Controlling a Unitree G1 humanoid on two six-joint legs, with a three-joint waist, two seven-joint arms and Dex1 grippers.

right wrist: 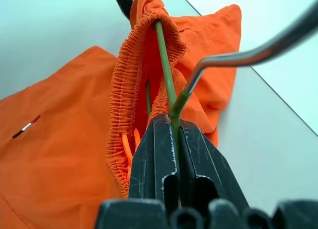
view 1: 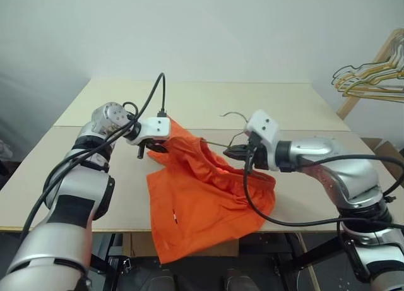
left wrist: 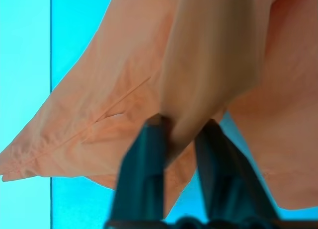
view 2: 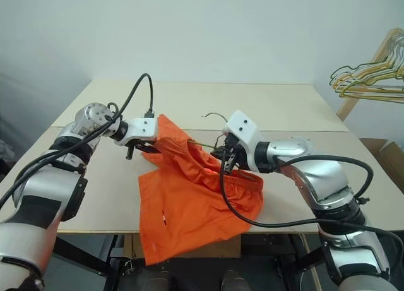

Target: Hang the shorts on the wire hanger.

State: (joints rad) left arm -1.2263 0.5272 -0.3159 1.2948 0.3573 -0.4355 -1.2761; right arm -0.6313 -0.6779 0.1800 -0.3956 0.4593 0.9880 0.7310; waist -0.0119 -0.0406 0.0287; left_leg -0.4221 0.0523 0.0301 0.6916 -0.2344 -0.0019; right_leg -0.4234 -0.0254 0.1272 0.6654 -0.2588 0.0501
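Right now my right gripper [right wrist: 171, 134] is clamped on the wire hanger [right wrist: 166, 75], whose long wire runs leftward into the shorts [view 1: 202, 196] waistband; my left gripper [left wrist: 181, 134], nearer that far-left end, is closing on the fabric there.

Pale table [view 1: 265, 105] against plain white wall [view 1: 208, 26]

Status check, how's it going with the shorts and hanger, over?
Left gripper closing on shorts. Right gripper shut on wire hanger, waistband threaded on. Nothing in the way.
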